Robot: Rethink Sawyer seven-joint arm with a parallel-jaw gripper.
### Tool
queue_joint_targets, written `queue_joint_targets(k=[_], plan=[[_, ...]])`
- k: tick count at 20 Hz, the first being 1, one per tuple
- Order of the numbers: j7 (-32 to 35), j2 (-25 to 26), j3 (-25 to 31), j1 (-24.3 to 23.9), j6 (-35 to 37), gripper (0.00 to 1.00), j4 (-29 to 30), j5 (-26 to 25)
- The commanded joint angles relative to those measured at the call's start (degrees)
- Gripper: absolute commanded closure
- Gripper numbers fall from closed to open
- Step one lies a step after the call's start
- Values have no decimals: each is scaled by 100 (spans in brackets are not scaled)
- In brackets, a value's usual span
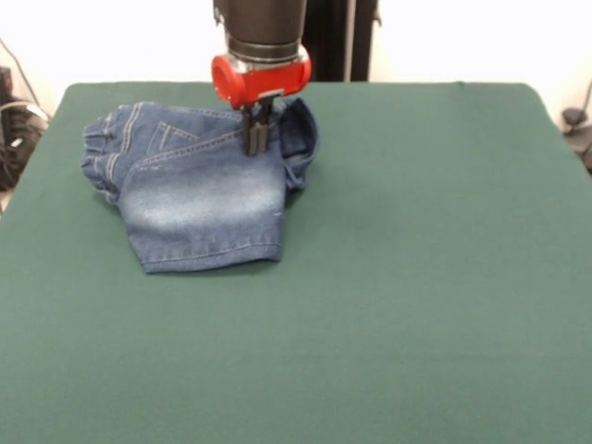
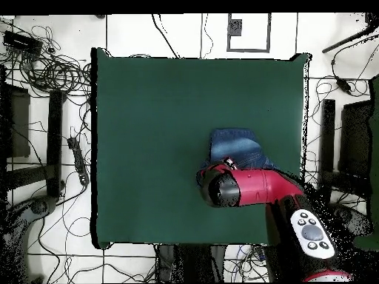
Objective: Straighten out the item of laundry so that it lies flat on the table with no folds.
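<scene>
The item of laundry (image 1: 199, 199), small blue denim jeans with faded patches, lies folded over itself on the far left part of the table (image 1: 416, 277). Its gathered waistband bunches at the left and a leg hem faces the front. My gripper (image 1: 256, 146) comes straight down onto the jeans' far right part. Its dark fingers (image 1: 252, 132) are pressed together with their tips in the denim, shut on a fold. In the overhead view the jeans (image 2: 235, 146) show partly, with the red arm (image 2: 248, 186) covering their lower part and the gripper.
The green table (image 2: 148, 111) stretches wide to the right of the jeans in the front view. Cables and stands (image 2: 44, 70) lie on the floor around the table, off its edges.
</scene>
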Motion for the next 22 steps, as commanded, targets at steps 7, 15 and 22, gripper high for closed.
queue_joint_targets(k=[7, 15, 22], plan=[[668, -280, 271, 253, 899, 100, 151, 523], [629, -323, 303, 221, 879, 100, 207, 486], [600, -476, 61, 726, 1392, 100, -151, 303]])
